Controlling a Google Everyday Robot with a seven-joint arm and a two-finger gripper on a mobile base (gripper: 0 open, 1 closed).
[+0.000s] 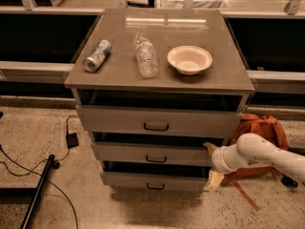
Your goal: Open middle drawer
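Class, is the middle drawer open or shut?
Slightly open: the middle drawer shows a dark gap behind its front. Gripper at its right end.

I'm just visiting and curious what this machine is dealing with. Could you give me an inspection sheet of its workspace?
Surface: grey cabinet top, holding three things.
Job's things: middle drawer, handle untouched, dark gap above its front.
Clutter: can on its side, bottle lying down, empty bowl upright.
Claw: claw open, by the middle drawer's right end, away from the handle.
Cables: black cable and small box on the floor, left.
Surroundings: orange backpack on the floor behind the arm.
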